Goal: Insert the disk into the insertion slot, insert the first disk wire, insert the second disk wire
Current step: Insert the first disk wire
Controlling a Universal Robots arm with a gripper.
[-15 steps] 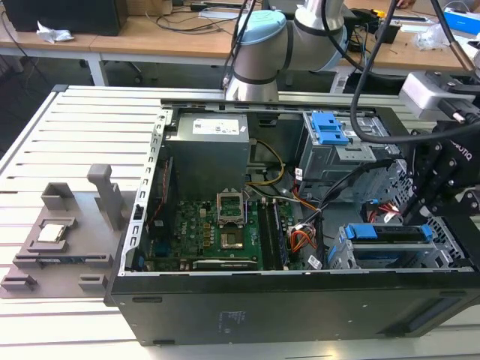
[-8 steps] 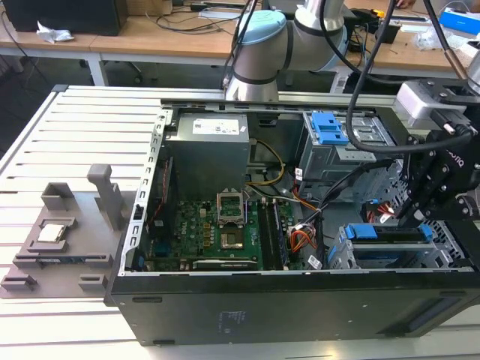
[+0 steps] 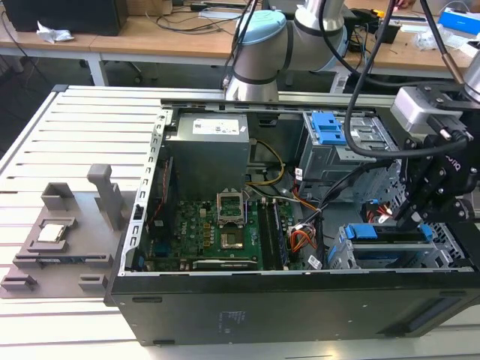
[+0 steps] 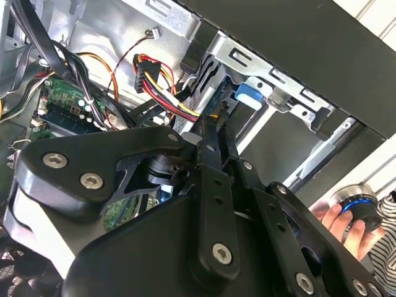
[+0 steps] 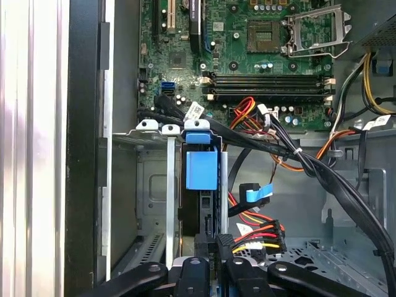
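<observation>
Nearest the lens, the black end effector (image 5: 213, 247) is seen hanging low over the insertion slot (image 5: 151, 198), its fingers drawn close together; whether a plug is nipped between them cannot be told. And the disk (image 5: 202, 169) is found seated edge-on in that cage with its blue carrier showing at the mouth, so the first step is judged done. Just beside the fingers, a bundle of red, yellow and black wires (image 5: 263, 232) and a blue-tabbed flat cable (image 5: 257, 193) are draped loose near the drive, likely the two disk wires, lying where they can be reached and plugged. In the exterior view the end effector (image 3: 414, 217) is poised above the disk (image 3: 362, 232) toward the exterior view's right, the case (image 3: 225, 315) being laid open on the desk (image 3: 75, 135) for access from above. A hand (image 4: 337, 218) is glimpsed in the second wrist view, beyond the case wall
</observation>
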